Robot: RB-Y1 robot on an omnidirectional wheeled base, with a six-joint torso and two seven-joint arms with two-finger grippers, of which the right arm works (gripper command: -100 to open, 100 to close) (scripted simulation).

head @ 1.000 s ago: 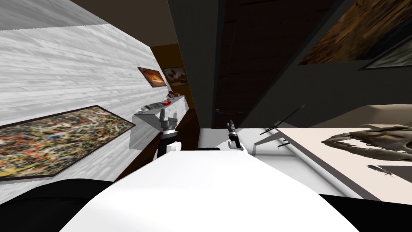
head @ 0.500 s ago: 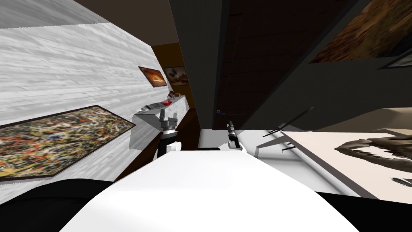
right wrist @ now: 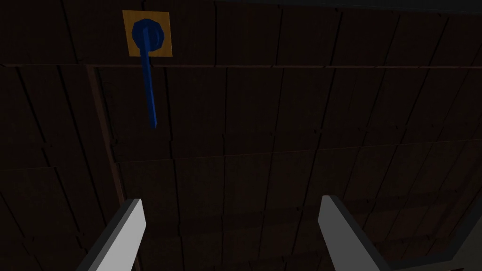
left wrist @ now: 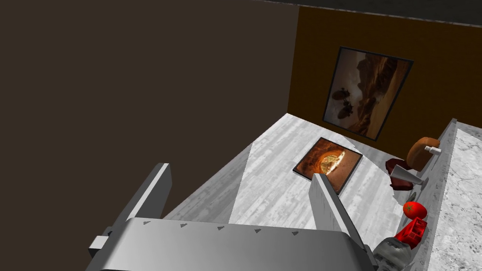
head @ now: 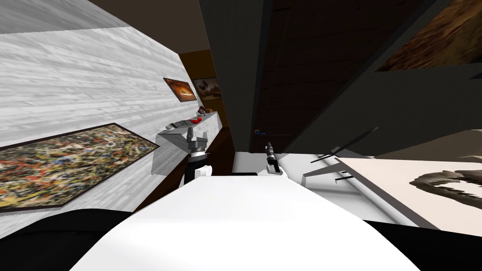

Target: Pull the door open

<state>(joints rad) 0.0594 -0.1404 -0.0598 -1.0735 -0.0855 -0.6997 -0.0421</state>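
Right wrist view faces the dark brown panelled door [right wrist: 282,117], with a blue lever handle [right wrist: 150,94] on a yellow square plate [right wrist: 165,49]. Head view puts the door upper middle. The right tool [right wrist: 233,201] is spread wide and empty, touching nothing; the left tool [left wrist: 241,171] is likewise.

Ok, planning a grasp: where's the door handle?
Right wrist view: blue handle on a yellow plate on the door, ahead of the right end effector.

door [right wrist: 282,141]: dark brown planks | handle [right wrist: 149,84]: blue | plate [right wrist: 164,49]: yellow
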